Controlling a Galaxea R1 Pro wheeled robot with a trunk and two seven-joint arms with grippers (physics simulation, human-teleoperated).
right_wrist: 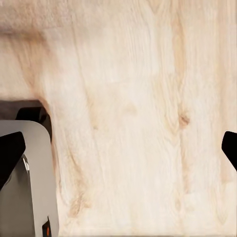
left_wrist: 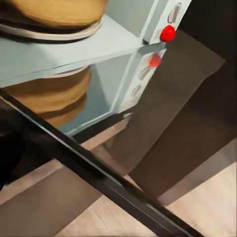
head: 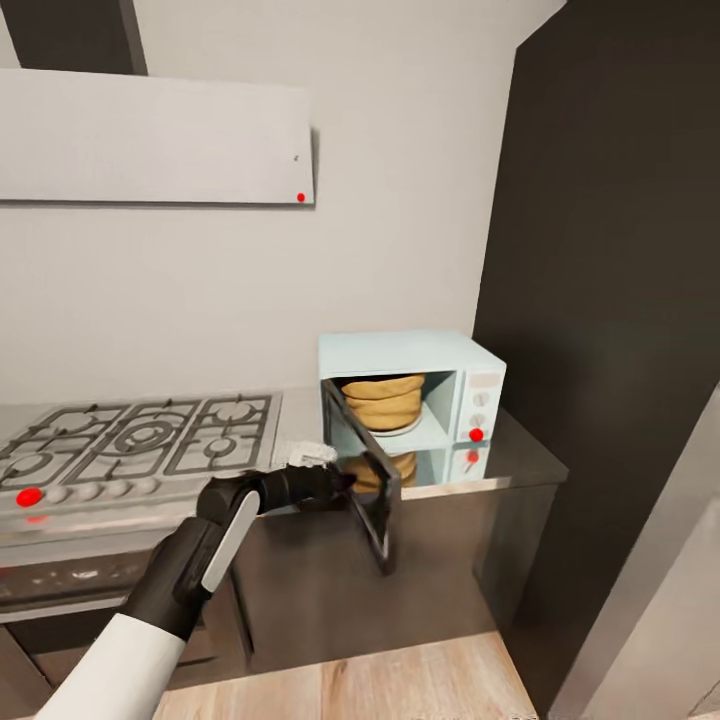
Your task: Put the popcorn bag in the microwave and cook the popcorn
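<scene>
The popcorn bag (head: 383,400) sits inside the microwave (head: 410,355), resting on the round plate (head: 390,426) in the cavity; its mustard-tan wrinkled sides fill most of the opening, and its contents cannot be made out. The microwave stands on the countertop (head: 520,455) against the grey wall, with its white knob panel (head: 483,405) and red light (head: 476,435) on the side nearest the tall dark cabinet (head: 620,300). The dark-framed door (head: 362,480) is swung outward over the countertop edge, roughly at a right angle to the cavity. The left gripper (head: 335,480) is at the outer face of that door, just beside its frame; whether its fingers are spread or pressed together cannot be told. In the left wrist view, the door's dark edge (left_wrist: 98,173) runs diagonally in front of the bag and its reflection in the shiny countertop. The gas hob (head: 140,440) lies next to the microwave, below the white hood (head: 150,140). The right gripper (right_wrist: 118,148) hangs with fingertips (right_wrist: 10,150) spread wide over the pale wood floor (right_wrist: 138,98), pinching nothing.
</scene>
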